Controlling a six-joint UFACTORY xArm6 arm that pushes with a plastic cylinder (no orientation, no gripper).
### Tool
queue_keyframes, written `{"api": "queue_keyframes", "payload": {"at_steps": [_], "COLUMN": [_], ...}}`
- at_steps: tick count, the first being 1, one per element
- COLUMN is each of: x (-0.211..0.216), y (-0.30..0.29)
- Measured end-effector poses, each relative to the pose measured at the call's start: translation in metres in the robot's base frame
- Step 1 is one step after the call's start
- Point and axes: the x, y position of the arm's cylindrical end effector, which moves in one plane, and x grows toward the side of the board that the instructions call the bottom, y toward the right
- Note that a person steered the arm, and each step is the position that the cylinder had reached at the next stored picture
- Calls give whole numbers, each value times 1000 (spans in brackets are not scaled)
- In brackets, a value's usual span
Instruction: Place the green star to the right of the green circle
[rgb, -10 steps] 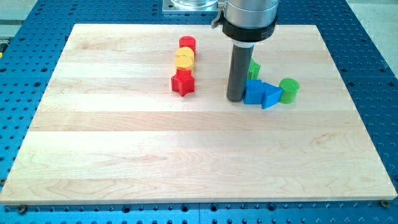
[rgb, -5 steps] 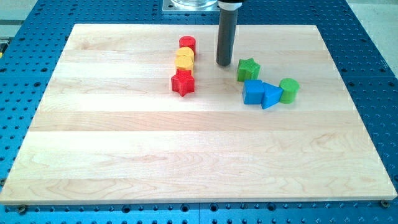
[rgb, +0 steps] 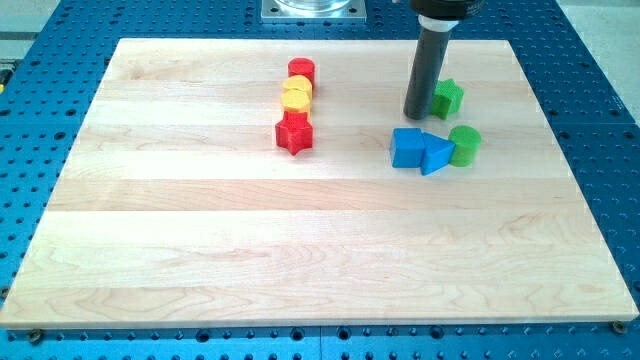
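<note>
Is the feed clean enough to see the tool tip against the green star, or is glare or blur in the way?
Camera view: even lighting, no glare, sharp focus, only faint shadows. My tip shows clearly just left of the green star; whether they touch is unclear.

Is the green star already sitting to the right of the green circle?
No, the green star sits toward the view's top from the green circle, slightly left, with my tip at its left.

Bench (rgb: 300, 260): light wood board on blue perforated plate (rgb: 600, 60). Column at the view's upper middle: red cylinder (rgb: 301, 70), two yellow blocks (rgb: 296, 95), red star (rgb: 294, 132), each touching the next. Right of centre: blue cube (rgb: 407, 147) touching blue triangle (rgb: 436, 154).
</note>
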Motion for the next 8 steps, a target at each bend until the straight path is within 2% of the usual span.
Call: {"api": "queue_keyframes", "payload": {"at_steps": [1, 2, 3, 5, 7, 8], "x": [-27, -27, -42, -29, -51, -48], "y": [0, -23, -17, 71, 85, 82]}}
